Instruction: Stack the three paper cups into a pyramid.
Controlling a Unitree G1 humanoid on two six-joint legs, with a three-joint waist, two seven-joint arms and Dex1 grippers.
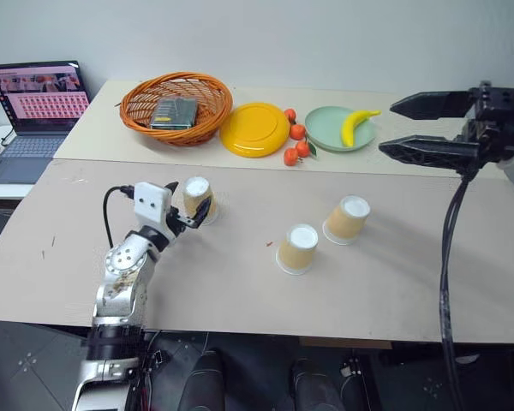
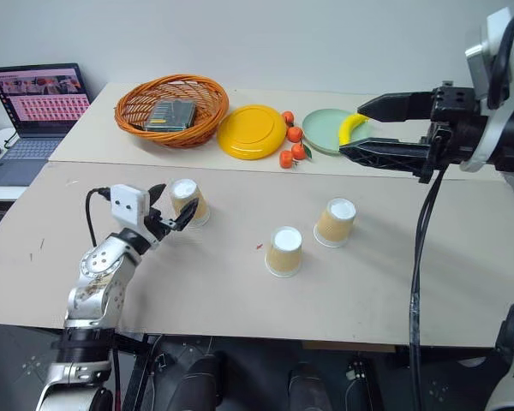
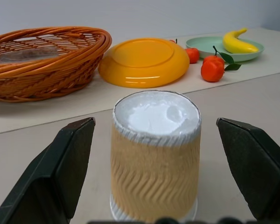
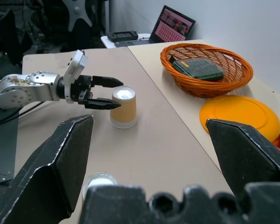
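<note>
Your left gripper [image 1: 194, 216] is spread wide with the left-hand paper cup [image 1: 198, 198] sitting between its fingers [image 3: 60, 172]; gaps show on both sides, so nothing is pinched. That cup stands upside down on the counter [image 1: 240, 291], white base up. Your right gripper [image 1: 394, 127] is also spread wide and empty, raised over the far right side near the green plate [image 1: 330, 128] with the banana [image 1: 355, 125]. The other two paper cups are well to the right of the first: the middle cup [image 1: 297, 249] upside down near the counter's centre, the right cup [image 1: 347, 220] just beyond it, also upside down. All three stand apart, none stacked. Farther back you have a wicker basket [image 1: 176, 109], a yellow plate [image 1: 255, 129], some tangerines [image 1: 296, 141] and a laptop [image 1: 36, 111].
</note>
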